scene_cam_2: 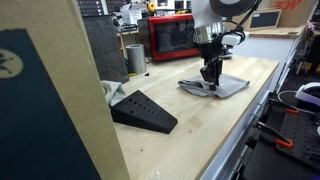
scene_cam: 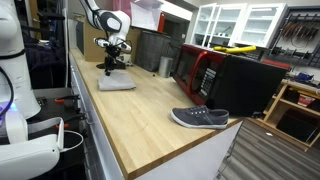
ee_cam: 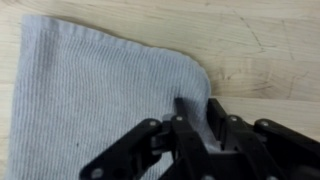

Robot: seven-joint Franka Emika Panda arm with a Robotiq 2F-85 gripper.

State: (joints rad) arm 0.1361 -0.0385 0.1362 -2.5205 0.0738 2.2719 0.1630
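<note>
Wooden counter (scene_cam: 150, 115), long, light grain. Grey cloth (scene_cam: 117, 84) lies flat on it toward the far end in an exterior view; from the opposite side the same cloth (scene_cam_2: 232, 87) sits near the counter (scene_cam_2: 190, 135) edge, with one side rucked up a little by the arm. Gripper (scene_cam: 111, 66) stands straight down on the cloth, fingertips at the fabric. Seen from the other side, the gripper (scene_cam_2: 210, 78) meets the cloth toward its nearer side, not its middle. Wrist view: gripper (ee_cam: 196, 108) over the cloth (ee_cam: 90, 90) close to a rounded corner, bare wood beyond. Fingers (ee_cam: 179, 104) drawn fairly near each other, a strip of ribbed fabric between them; cannot tell whether they have actually pinched it or only stand around it. Other items: grey shoe (scene_cam: 200, 117) on the counter's near end, well apart from the cloth; red microwave (scene_cam: 195, 68) against the back, also seen as red microwave (scene_cam_2: 172, 37); black wedge (scene_cam_2: 143, 111) on the counter, apart from the cloth; metal cup (scene_cam_2: 135, 58) near the microwave
</note>
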